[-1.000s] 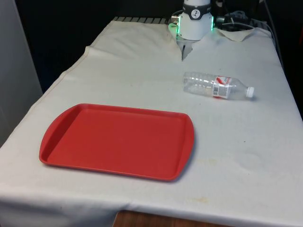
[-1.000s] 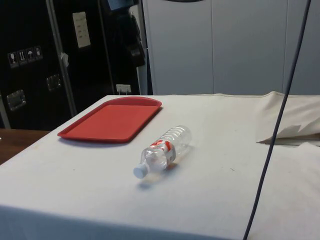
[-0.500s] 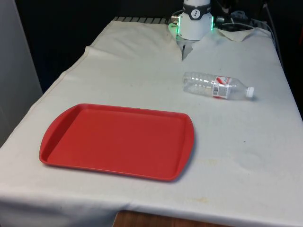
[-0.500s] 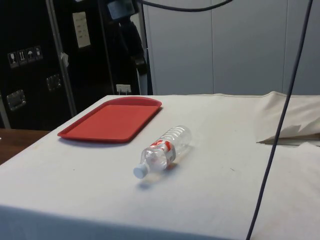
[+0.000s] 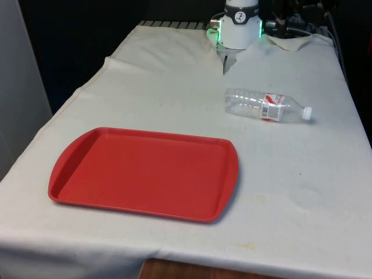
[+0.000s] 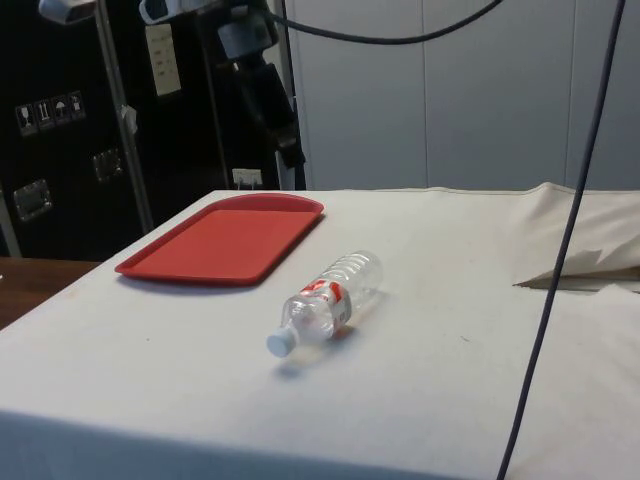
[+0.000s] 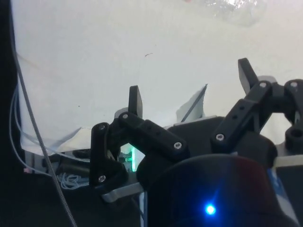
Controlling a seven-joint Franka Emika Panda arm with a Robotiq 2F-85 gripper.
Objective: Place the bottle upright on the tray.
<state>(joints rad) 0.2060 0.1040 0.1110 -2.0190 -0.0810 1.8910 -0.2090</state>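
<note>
Bottle is lying on its side on the white cloth, its white cap pointing toward the front view's right, well apart from the red tray, which is sitting flat and bare nearer the front view's left. Gripper is hanging high above the table with its two black fingers spread wide and gripping nothing; in the side view it is showing above the tray's far end.
</note>
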